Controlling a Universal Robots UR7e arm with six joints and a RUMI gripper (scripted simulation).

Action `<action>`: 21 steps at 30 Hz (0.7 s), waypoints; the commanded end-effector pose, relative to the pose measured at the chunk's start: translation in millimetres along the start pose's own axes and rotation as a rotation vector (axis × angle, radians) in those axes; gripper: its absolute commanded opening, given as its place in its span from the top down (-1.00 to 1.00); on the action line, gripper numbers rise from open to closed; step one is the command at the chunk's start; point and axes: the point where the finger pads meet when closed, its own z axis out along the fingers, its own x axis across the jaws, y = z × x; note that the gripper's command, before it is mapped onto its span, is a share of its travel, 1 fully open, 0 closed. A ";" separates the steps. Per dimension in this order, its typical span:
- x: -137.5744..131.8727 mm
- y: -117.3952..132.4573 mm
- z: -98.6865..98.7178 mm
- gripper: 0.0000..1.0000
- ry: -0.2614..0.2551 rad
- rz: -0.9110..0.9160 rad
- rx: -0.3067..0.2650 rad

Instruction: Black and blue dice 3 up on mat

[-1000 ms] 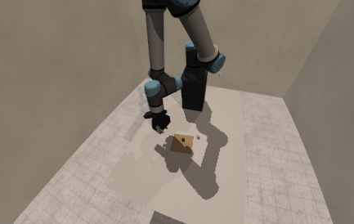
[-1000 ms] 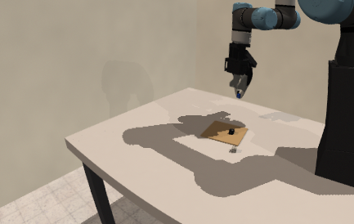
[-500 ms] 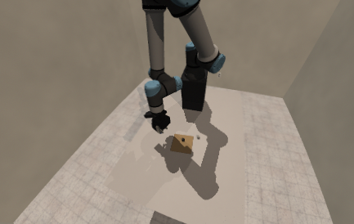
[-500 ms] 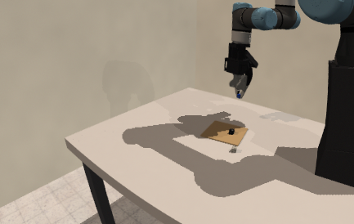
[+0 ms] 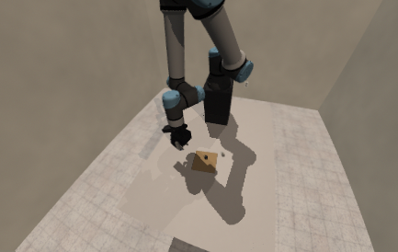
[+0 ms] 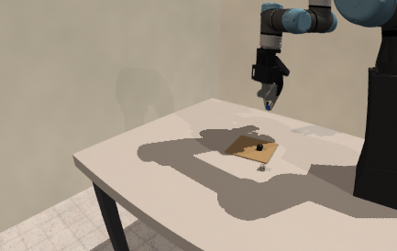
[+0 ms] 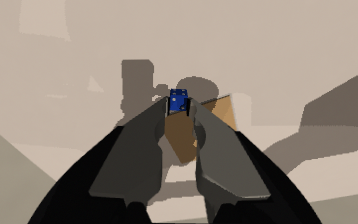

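Note:
My gripper (image 5: 182,147) (image 6: 269,107) (image 7: 178,98) is shut on the blue die (image 6: 268,106) (image 7: 178,102) and holds it in the air, above and to one side of the mat. The faces of the blue die that show in the wrist view carry pips, but they are too small to read surely. The black die (image 5: 206,157) (image 6: 259,147) sits on the orange-brown mat (image 5: 210,168) (image 6: 265,158) (image 7: 226,111); its top number is too small to read. The white die (image 5: 222,154) (image 6: 261,168) lies on the table just off the mat's edge; its number cannot be read.
The pale table (image 5: 255,198) (image 6: 113,169) carries the mat and dice. The arm's black base (image 5: 218,103) (image 6: 390,142) stands at the table's back in the top view. Large shadows of the arm cross the table and part of the mat.

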 end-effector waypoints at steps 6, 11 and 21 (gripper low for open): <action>0.2 -0.7 0.7 0.99 0.002 -0.001 -0.080; 0.2 -1.7 1.2 0.99 0.002 -0.001 -0.216; 0.1 -3.7 2.3 0.99 0.002 -0.002 -0.486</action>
